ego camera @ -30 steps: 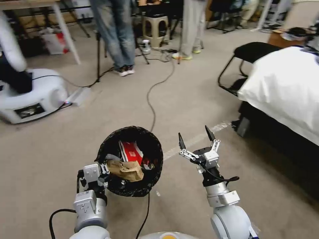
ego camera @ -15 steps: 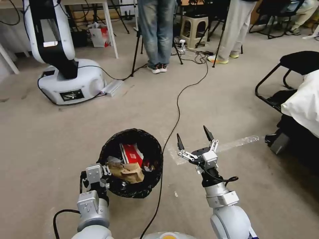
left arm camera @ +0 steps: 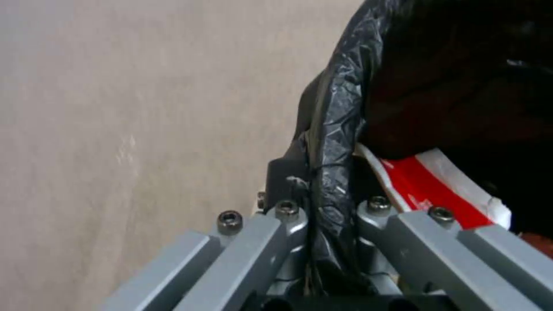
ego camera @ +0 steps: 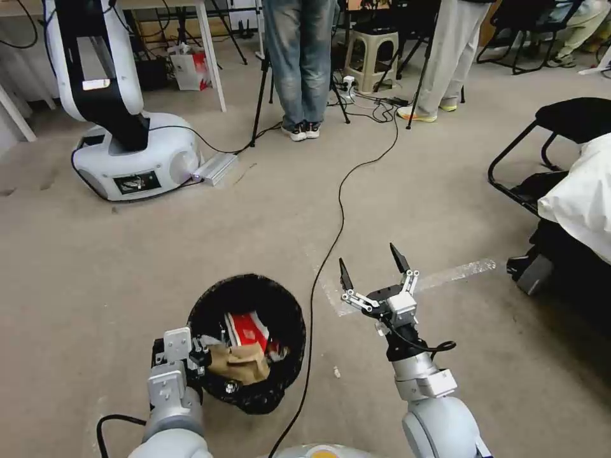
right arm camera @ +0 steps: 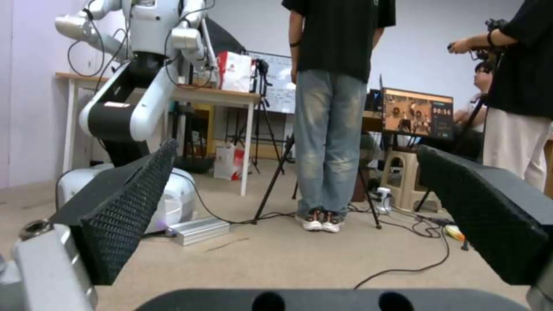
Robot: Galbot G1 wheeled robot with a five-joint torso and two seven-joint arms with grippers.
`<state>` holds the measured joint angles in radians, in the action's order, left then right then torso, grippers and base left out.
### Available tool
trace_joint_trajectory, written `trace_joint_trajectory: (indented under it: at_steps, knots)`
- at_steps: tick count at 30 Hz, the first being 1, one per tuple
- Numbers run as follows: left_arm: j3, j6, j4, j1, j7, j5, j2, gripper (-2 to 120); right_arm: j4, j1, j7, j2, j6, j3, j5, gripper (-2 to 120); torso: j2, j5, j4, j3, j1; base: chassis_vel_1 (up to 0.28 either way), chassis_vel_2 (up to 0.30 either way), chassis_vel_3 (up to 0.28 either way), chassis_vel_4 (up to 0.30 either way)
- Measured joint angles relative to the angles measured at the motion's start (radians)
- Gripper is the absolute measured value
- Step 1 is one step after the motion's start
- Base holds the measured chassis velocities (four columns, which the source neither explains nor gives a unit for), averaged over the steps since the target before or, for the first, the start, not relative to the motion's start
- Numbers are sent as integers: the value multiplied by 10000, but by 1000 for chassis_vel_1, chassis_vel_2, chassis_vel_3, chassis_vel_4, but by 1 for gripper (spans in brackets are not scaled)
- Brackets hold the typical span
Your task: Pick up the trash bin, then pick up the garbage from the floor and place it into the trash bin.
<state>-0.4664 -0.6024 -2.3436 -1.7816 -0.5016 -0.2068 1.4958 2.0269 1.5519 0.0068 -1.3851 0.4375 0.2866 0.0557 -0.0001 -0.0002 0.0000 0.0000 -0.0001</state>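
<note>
Left gripper (ego camera: 191,356): clamped on the near-left rim of the trash bin (ego camera: 280,375); in the left wrist view the fingers (left arm camera: 288,216) pinch the black liner (left arm camera: 337,129) between them, one outside, one inside.

Trash bin: carried low in front of the robot, left of centre, mouth tilted toward the robot. Whether its base touches the floor (ego camera: 95,286) cannot be told.

Contents: red-and-white carton (ego camera: 247,327) and crumpled brown paper (ego camera: 242,362) lie inside, paper nearer the held rim, carton just behind it.

Right gripper (ego camera: 373,272): raised beside the bin on its right, apart from it, fingers spread wide and holding nothing; pads point forward into the room.

Key relation: the bin mouth lies to the left of the open fingers and slightly nearer the robot. The right arm is the free arm for any pick. No loose garbage is evident on the floor close ahead.

Obstruction: black cable (ego camera: 331,229) runs across the floor from beside the bin's right rim toward the far room, passing between bin and right gripper; judged a snag risk.

Farther: white robot base (ego camera: 137,159) far left; black chair (ego camera: 560,140) and white bedding (ego camera: 579,197) far right; tripod (ego camera: 261,102) and people's legs at the far edge.
</note>
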Motion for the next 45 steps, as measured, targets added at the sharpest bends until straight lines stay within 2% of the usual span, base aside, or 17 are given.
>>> trace_joint_trajectory:
  at_steps: [10,17,22,23,26,28,30,34,36,37,40,42,45]
  knots:
    - [-551,-1003,165,769,-152,-1868,-15,3,-221,24,-116,-29,211,10,103,100,0,3,-1,0,1,0,0,0,0]
    - [-689,-1160,454,1176,-217,-2795,24,3,-336,58,-185,-49,302,0,178,100,1,3,0,0,1,0,0,0,0]
    - [-680,-1097,475,1278,-201,-2991,37,4,-420,72,-218,-51,357,4,213,100,0,2,-1,0,1,0,0,0,0]
    - [-677,-952,475,1378,-165,-3040,55,15,-472,71,-245,-65,380,8,232,100,0,4,-2,0,1,0,0,0,0]
    - [-672,-734,476,1411,10,-3037,65,28,-544,54,-300,-99,402,9,261,100,0,2,0,0,1,0,0,0,0]
    - [-683,-679,475,1411,34,-3031,65,31,-570,54,-315,-107,414,9,270,100,1,1,0,0,0,0,0,0,0]
    - [-676,-586,460,1428,79,-3031,68,42,-634,64,-356,-124,452,6,306,100,0,2,0,0,1,0,0,0,0]
    - [-677,-493,390,1452,98,-3048,71,52,-661,87,-406,-137,485,3,334,100,0,3,0,0,1,0,0,0,0]
    - [-672,-381,304,1454,133,-3054,71,62,-664,106,-432,-136,493,3,356,100,1,2,0,0,1,0,0,0,0]
    - [-672,-381,304,1454,133,-3054,71,62,-664,106,-432,-136,493,3,356,100,1,2,0,0,1,0,0,0,0]
    - [-643,-61,230,1384,190,-2932,67,79,-662,108,-445,-139,506,8,361,100,1,2,-1,0,1,0,0,0,0]
    - [-632,-6,188,1333,219,-2885,67,82,-655,111,-445,-141,506,9,361,100,0,2,-1,0,1,0,0,0,0]
    - [-507,562,5,1023,425,-2343,73,91,-589,130,-366,-177,505,1,324,100,1,3,-1,0,0,0,0,0,0]
